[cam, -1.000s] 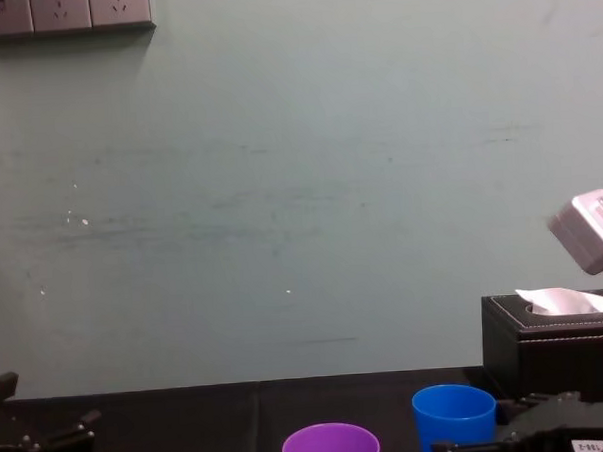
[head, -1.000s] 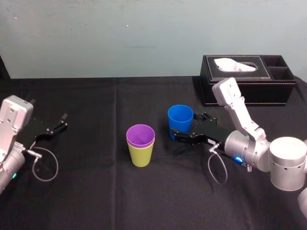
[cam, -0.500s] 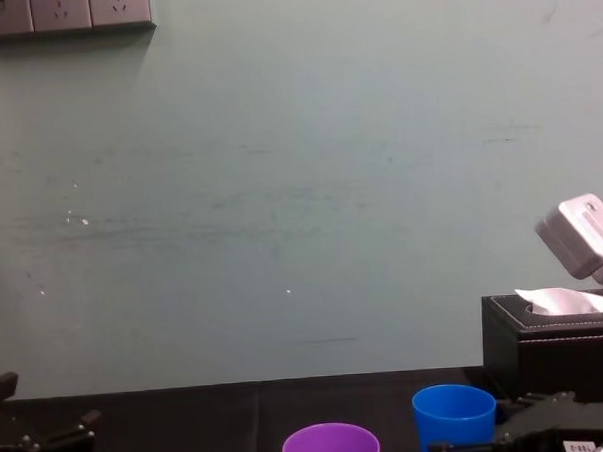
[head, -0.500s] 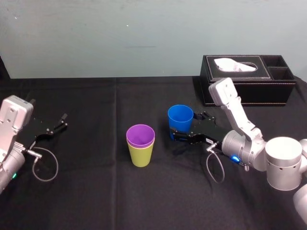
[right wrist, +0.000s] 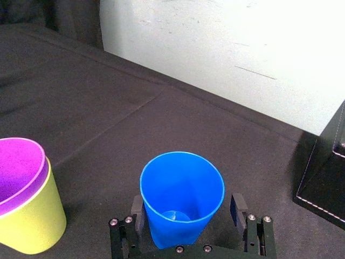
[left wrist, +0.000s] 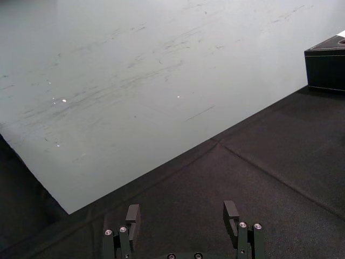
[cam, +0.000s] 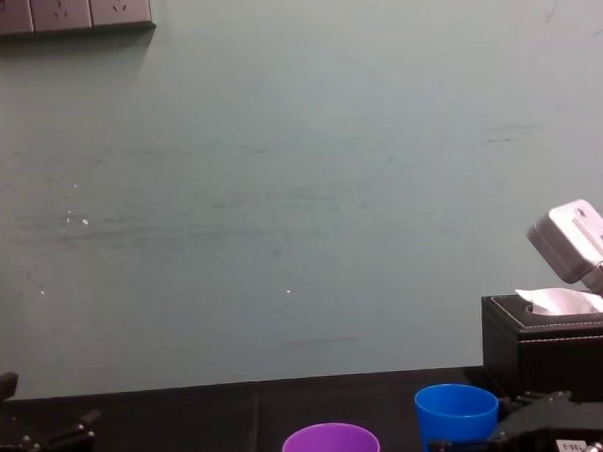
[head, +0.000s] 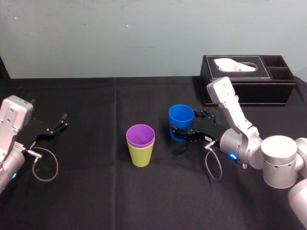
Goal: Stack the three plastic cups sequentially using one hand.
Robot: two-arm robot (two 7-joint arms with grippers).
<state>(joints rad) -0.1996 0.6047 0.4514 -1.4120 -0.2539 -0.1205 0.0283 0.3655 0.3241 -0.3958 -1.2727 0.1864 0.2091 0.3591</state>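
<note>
The purple cup point(head: 140, 134) sits nested inside the yellow-green cup point(head: 141, 156) at the table's middle; both also show in the right wrist view, purple cup point(right wrist: 16, 164) in yellow-green cup point(right wrist: 32, 226). The blue cup point(head: 181, 120) stands upright to their right. My right gripper point(head: 183, 128) is open and straddles the blue cup point(right wrist: 182, 197) low on its body, one finger point(right wrist: 137, 209) on each side with small gaps. From the chest, the blue cup point(cam: 456, 419) and purple rim point(cam: 330, 445) peek up. My left gripper point(left wrist: 182, 216) rests open at the far left point(head: 55, 125).
A black tissue box point(head: 247, 79) stands at the back right, just behind my right arm. The black tablecloth point(head: 96, 100) has free room between the stacked cups and the left gripper. A cable loop point(head: 45, 165) lies by the left arm.
My right arm has leaned in further to the left, and the open gripper has slid a little further around the blue cup, nudging it slightly right. The left arm has not moved.
</note>
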